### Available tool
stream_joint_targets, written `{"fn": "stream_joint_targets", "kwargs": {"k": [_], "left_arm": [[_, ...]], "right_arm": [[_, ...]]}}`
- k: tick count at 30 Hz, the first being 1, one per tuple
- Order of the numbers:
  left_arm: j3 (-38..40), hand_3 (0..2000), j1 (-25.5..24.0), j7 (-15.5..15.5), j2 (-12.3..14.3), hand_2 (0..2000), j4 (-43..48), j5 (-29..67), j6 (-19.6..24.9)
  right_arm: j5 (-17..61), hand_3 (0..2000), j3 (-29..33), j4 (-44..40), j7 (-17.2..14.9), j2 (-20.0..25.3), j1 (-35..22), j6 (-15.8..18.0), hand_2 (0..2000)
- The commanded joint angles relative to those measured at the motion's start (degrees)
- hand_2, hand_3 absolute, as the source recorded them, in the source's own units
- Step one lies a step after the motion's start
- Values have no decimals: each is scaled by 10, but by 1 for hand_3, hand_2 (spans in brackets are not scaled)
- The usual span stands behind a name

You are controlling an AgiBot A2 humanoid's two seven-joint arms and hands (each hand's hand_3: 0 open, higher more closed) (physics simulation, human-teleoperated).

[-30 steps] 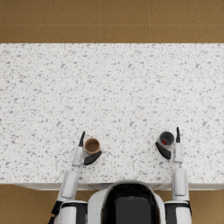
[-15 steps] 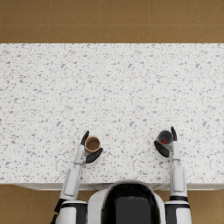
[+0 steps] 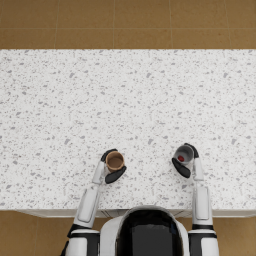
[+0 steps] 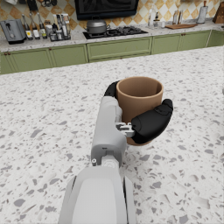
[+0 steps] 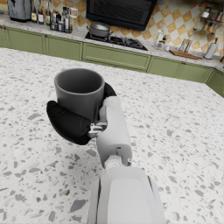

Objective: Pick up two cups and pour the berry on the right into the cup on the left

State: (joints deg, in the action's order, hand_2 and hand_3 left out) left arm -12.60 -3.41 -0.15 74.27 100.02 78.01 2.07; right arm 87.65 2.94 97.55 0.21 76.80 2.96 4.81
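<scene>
A brown cup (image 3: 115, 161) stands upright near the table's front edge, left of centre, and my left hand (image 3: 113, 169) grips it around the side. The left wrist view shows the brown cup (image 4: 139, 100) with the dark fingers (image 4: 151, 121) wrapped round its wall. To the right, a grey cup (image 3: 183, 154) holds a red berry (image 3: 181, 158), and my right hand (image 3: 185, 162) is closed around it. In the right wrist view the grey cup (image 5: 79, 92) sits upright in the right hand (image 5: 73, 120); the berry is hidden there.
The speckled white table (image 3: 125, 100) stretches far ahead, with its front edge (image 3: 50, 211) just behind the hands. Brown floor (image 3: 125, 22) lies beyond it. Green kitchen cabinets (image 4: 118, 48) and a stove (image 5: 109, 38) stand in the background.
Both hands have closed their fingers around the cups they flanked a second ago. The cups have shifted slightly inward, toward each other.
</scene>
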Motion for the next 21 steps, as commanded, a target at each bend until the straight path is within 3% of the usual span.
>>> {"fn": "stream_joint_targets", "kwargs": {"k": [1,4,11,14,15,16,21], "left_arm": [[-22,1280,36,0,22,2000,-1,0,0],[-39,1280,58,0,40,2000,-5,0,0],[-59,1280,90,0,67,2000,-15,113,1],[-66,1280,99,-1,75,2000,-34,127,1],[-64,1280,140,0,101,2000,-67,130,1],[-66,1280,148,0,106,2000,-73,132,2],[-72,1280,160,0,115,2000,-101,135,2]], "right_arm": [[0,1280,-20,56,0,2,-19,-1,2000],[0,1280,-35,58,0,7,-43,-1,2000],[127,1280,-58,90,0,21,-94,2,2000],[182,1280,-75,91,0,30,-119,3,2000],[200,1280,-92,67,0,51,-162,4,2000],[219,1280,-96,65,0,56,-172,5,2000],[311,1280,-100,69,0,63,-195,11,2000]]}}
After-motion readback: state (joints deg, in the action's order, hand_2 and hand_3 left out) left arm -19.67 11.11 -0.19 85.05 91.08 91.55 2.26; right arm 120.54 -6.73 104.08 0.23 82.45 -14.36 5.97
